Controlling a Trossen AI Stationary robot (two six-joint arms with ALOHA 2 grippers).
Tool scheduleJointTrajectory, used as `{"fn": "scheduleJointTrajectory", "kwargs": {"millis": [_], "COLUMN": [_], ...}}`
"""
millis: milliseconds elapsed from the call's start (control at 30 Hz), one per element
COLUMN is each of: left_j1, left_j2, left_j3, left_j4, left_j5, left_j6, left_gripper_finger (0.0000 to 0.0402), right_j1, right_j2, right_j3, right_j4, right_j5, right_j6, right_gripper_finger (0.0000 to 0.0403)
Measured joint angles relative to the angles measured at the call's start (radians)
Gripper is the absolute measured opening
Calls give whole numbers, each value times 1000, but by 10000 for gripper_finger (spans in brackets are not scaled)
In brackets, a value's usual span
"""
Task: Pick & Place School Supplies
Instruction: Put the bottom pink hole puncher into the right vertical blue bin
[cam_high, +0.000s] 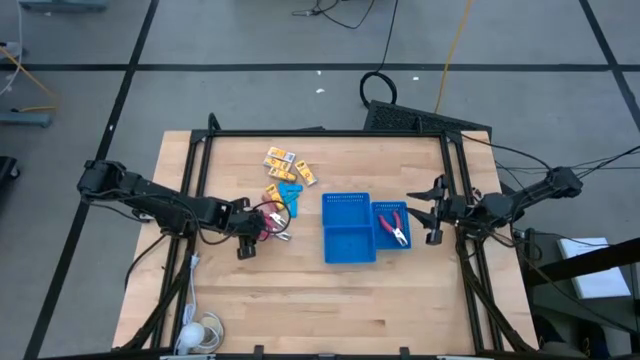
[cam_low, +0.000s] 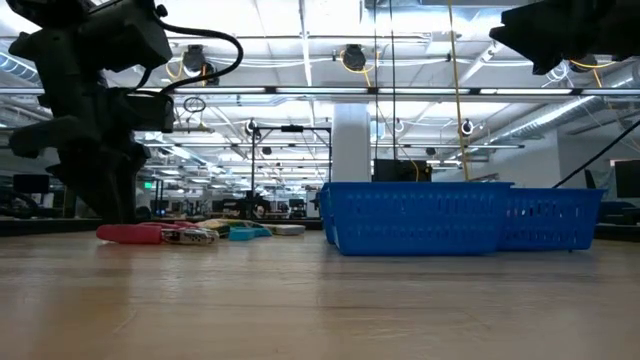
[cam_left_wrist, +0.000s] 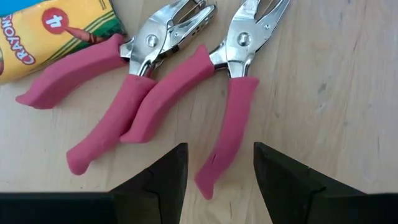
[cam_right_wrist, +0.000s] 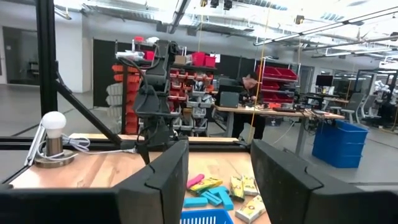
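The left gripper (cam_left_wrist: 214, 165) hovers with jaws partly open and empty, straddling one handle of a pink-handled metal hole punch (cam_left_wrist: 233, 93); a second punch (cam_left_wrist: 118, 81) lies beside it. A pick looks imminent: descend, then close. The right gripper (cam_high: 432, 213) waits, jaws apart, beside the smaller blue plastic tray (cam_high: 347, 245), where a third punch (cam_high: 395, 228) lies. About four yellow crayon packets (cam_high: 280, 157) sit on the wooden bench (cam_high: 330, 300).

Three red-handled punches (cam_high: 397, 226), about four crayon packets (cam_high: 279, 157), two trays (cam_high: 349, 227).
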Motion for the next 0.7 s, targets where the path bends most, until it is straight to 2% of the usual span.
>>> {"fn": "scheduleJointTrajectory", "kwargs": {"millis": [200, 300, 600, 700], "left_j1": [0, 0, -1, 0], "left_j2": [87, 125, 135, 135], "left_j3": [-1, 4, 2, 2], "left_j4": [44, 56, 41, 35], "left_j5": [35, 20, 9, 22], "left_j6": [9, 22, -21, -20], "left_gripper_finger": [186, 186, 186, 169], "right_j1": [0, 0, 0, 0], "right_j2": [-1, -2, -2, -2], "right_j3": [0, 0, 0, 0], "right_j4": [-29, -28, -29, -30], "right_j5": [0, 0, -1, -1], "right_j6": [-6, -3, 4, 5], "right_gripper_finger": [164, 164, 164, 164]}}
